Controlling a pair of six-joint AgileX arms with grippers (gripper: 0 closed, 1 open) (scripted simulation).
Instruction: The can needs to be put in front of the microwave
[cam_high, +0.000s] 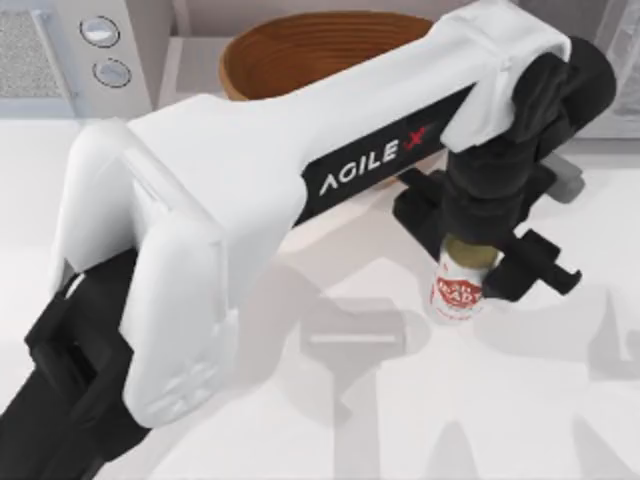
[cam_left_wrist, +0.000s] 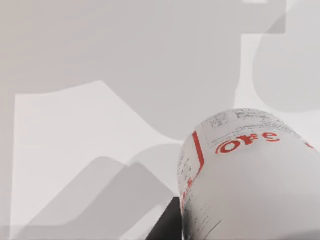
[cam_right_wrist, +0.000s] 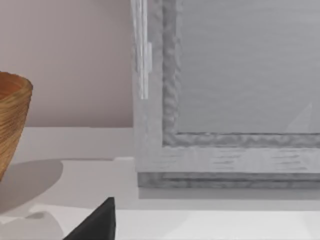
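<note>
Right of centre on the white counter (cam_high: 330, 420), the left arm's end effector (cam_high: 478, 262) hangs over the can (cam_high: 458, 290), its black fingers (cam_high: 535, 262) straddling the can's gold top and closed in against its sides. The can itself stands upright, its red label with white lettering facing up toward the overhead camera. Whether its base rests on the counter or hangs just clear of it, I cannot tell. From the left wrist camera the can (cam_left_wrist: 250, 175) looms close, white with red print and fine text on its side, with grey shadows spread over the pale surface beyond it.

That left arm stretches a long way across, its white casing running from the near left corner diagonally up to the wrist, passing in front of a brown ribbed bowl (cam_high: 300, 55) that sits at the back of the counter. The microwave (cam_high: 70, 50) is at the far left corner, two round knobs on its panel and a speckled mesh window beside them; the can is well apart from it, over on the right half.

The right wrist camera looks toward a darker grey box (cam_right_wrist: 225, 100) with a pale framed panel, the bowl (cam_right_wrist: 12, 120) beside it.
</note>
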